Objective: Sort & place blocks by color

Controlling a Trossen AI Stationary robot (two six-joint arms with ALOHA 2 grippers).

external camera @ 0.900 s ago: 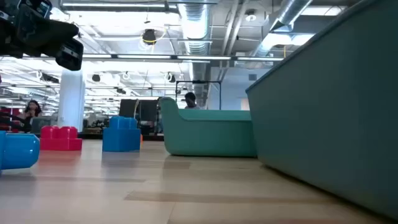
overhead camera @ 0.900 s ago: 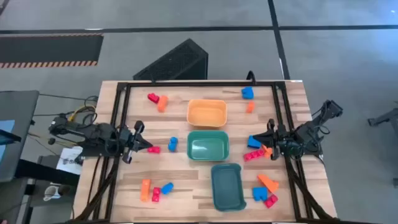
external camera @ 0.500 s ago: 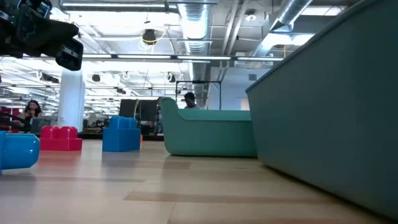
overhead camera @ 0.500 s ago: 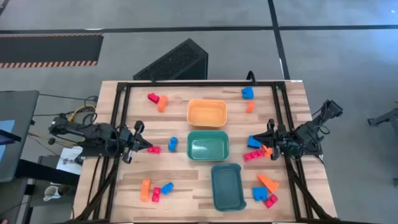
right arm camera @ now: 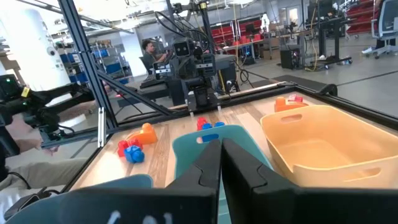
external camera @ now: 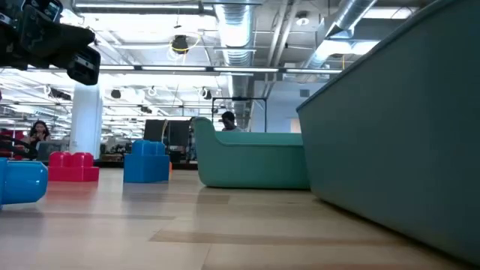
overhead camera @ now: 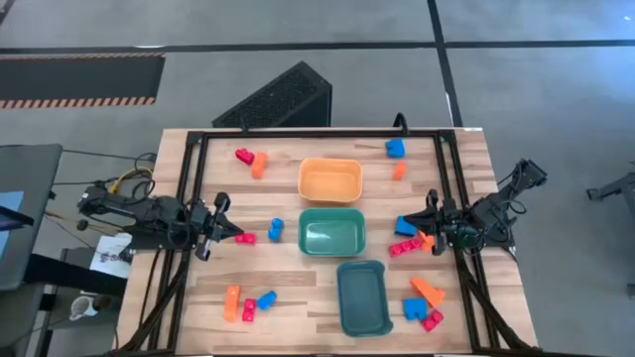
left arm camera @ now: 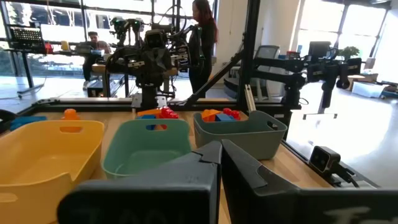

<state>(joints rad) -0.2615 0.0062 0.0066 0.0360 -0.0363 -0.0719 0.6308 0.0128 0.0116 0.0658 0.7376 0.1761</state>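
Small orange, red and blue blocks lie scattered on the wooden table [overhead camera: 288, 278]. A red [overhead camera: 243, 155] and an orange one sit far left. A blue block [overhead camera: 395, 149] sits far right. A blue block [overhead camera: 276, 229] and a red one [overhead camera: 245, 238] lie mid left. Several lie near left [overhead camera: 248, 303] and near right [overhead camera: 425, 302]. My left gripper [overhead camera: 234, 234] is shut and hovers by the red block at mid left. My right gripper [overhead camera: 425, 236] is shut by a blue, orange and red cluster [overhead camera: 407, 238]. Neither holds anything in the wrist views [left arm camera: 219, 149] [right arm camera: 221, 146].
An orange bin [overhead camera: 329, 180], a teal bin [overhead camera: 331, 233] and a darker teal bin [overhead camera: 362, 296] stand in a row down the table's middle. A black frame [overhead camera: 317, 133] borders the table. In the low view the dark bin's wall [external camera: 397, 127] fills the right.
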